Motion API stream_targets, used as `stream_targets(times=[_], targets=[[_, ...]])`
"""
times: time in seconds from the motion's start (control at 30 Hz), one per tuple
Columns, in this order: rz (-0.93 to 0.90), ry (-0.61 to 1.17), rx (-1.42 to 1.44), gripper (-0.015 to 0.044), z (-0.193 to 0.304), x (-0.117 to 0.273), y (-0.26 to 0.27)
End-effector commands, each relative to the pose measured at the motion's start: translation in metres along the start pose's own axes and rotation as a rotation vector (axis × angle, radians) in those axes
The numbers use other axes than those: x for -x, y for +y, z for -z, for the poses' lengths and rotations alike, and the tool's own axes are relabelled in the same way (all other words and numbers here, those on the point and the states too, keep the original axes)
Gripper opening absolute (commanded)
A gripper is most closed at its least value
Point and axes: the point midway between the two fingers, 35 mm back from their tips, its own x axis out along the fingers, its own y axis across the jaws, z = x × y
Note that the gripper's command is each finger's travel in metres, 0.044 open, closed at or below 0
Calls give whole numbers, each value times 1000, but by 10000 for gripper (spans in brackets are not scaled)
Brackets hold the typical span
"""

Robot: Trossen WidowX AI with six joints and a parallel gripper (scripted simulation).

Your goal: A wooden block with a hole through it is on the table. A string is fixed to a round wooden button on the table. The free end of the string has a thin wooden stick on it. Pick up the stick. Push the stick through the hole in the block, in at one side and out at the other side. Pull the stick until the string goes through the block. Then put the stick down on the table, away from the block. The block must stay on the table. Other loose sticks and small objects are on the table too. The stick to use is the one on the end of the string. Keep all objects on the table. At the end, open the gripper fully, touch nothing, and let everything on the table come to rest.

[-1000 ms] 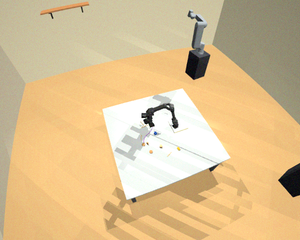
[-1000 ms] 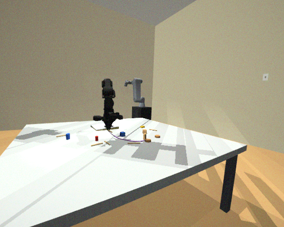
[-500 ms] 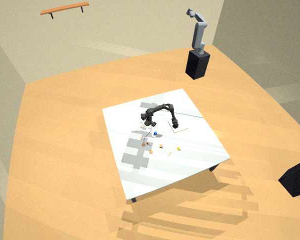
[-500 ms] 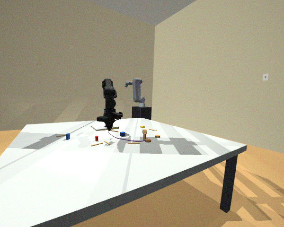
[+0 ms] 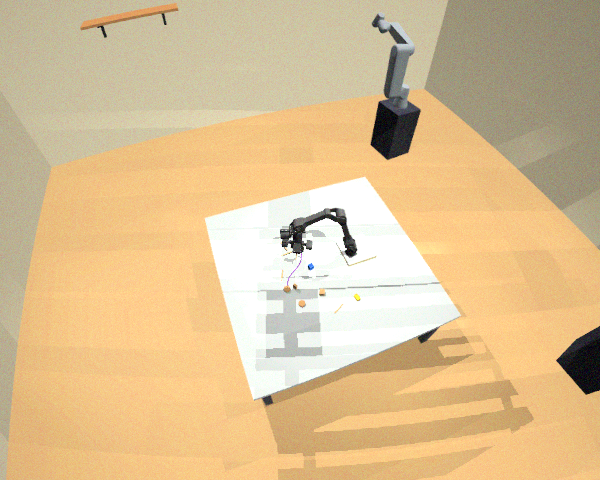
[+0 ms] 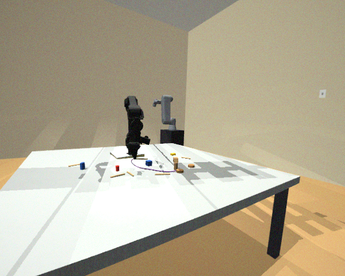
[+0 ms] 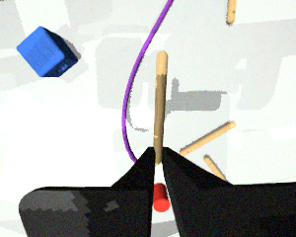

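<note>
My gripper (image 5: pixel 297 251) (image 6: pixel 134 158) (image 7: pixel 157 152) is shut on one end of the stick (image 7: pixel 160 104) and holds it above the table. The stick's free end points up the wrist view, away from the fingers. The purple string (image 5: pixel 300 262) (image 6: pixel 145 168) (image 7: pixel 124 114) runs from the fingers in a curve to the round wooden button (image 5: pixel 287 289) (image 6: pixel 179 171). Beside the button stands a small darker wooden block (image 5: pixel 294 286) (image 6: pixel 175 166). A lighter wooden block (image 5: pixel 322 292) (image 6: pixel 175 159) is farther off. The hole cannot be made out in either block.
A blue cube (image 5: pixel 310 266) (image 6: pixel 148 163) (image 7: pixel 40 51) lies beside the string. A red cylinder (image 6: pixel 117 168) (image 7: pixel 161 203), loose sticks (image 6: pixel 117 175) (image 7: pixel 208 138), a blue block (image 6: pixel 82 165), a yellow piece (image 5: pixel 357 297) (image 6: pixel 173 154) and another round wooden piece (image 5: pixel 301 303) (image 6: pixel 191 165) lie around.
</note>
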Motion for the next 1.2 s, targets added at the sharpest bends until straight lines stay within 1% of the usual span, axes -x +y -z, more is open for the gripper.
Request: stream_targets(times=[0.0,0.47,1.17], targets=[[-10,6,139,0,-2,-3,-1],[-11,3,625,0,-11,-4,-6],[-10,4,630,0,3,-3,-18]])
